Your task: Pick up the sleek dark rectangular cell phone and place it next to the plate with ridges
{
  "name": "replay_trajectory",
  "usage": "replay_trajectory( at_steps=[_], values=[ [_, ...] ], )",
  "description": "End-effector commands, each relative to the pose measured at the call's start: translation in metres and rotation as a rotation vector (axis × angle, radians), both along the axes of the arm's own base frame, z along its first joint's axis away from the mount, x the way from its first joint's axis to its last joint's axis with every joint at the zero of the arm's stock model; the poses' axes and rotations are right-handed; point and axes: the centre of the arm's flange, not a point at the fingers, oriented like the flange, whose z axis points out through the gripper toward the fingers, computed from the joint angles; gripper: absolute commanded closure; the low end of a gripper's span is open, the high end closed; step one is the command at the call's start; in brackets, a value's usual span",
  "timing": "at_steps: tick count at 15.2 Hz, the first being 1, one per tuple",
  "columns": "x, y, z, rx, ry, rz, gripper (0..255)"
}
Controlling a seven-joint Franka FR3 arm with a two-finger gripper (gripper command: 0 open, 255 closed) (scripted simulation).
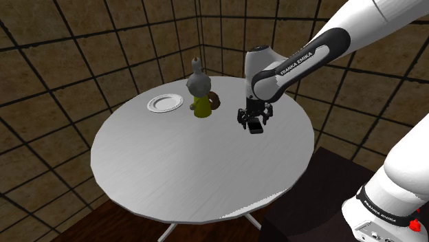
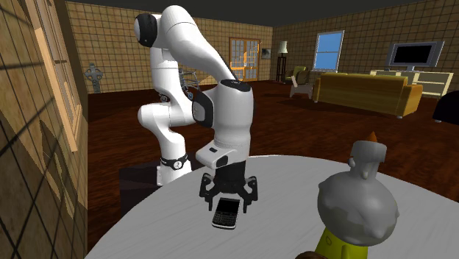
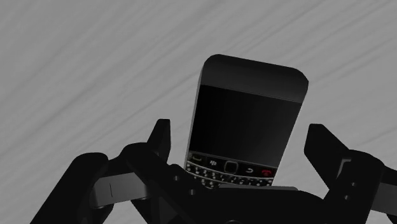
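Gripper (image 3: 242, 146): being held unclenched above the cell phone (image 3: 247, 121), fingers (image 3: 160, 137) being held apart beside the long edges.
Cell phone: being supported flat by the table (image 1: 172, 165), long axis across the closing line.
Plate (image 1: 165, 103): being shown well apart from the cell phone.

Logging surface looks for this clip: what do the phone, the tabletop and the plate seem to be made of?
Cell phone: black, smooth, probably plastic with a dark glass-like screen; faint sheen along its top edge.
Table: pale grey with fine streaks, perhaps brushed metal or painted wood; unclear.
Plate: plain white, matte, possibly ceramic; the look leaves it open.
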Motion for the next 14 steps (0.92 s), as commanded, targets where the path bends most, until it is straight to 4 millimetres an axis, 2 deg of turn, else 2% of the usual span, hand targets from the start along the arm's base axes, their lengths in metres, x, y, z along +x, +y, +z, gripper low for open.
replay_trajectory(
  at_steps=[1,3,4,13,14],
  values=[
    [0.0,0.0,-0.0003,0.0,0.0,0.0,0],
    [0.0,0.0,-0.0002,0.0,0.0,0.0,0],
    [0.0,0.0,-0.0002,0.0,0.0,0.0,255],
    [0.0,0.0,-0.0003,0.0,0.0,0.0,255],
    [0.0,0.0,0.005,0.0,0.0,0.0,255]
  ],
)
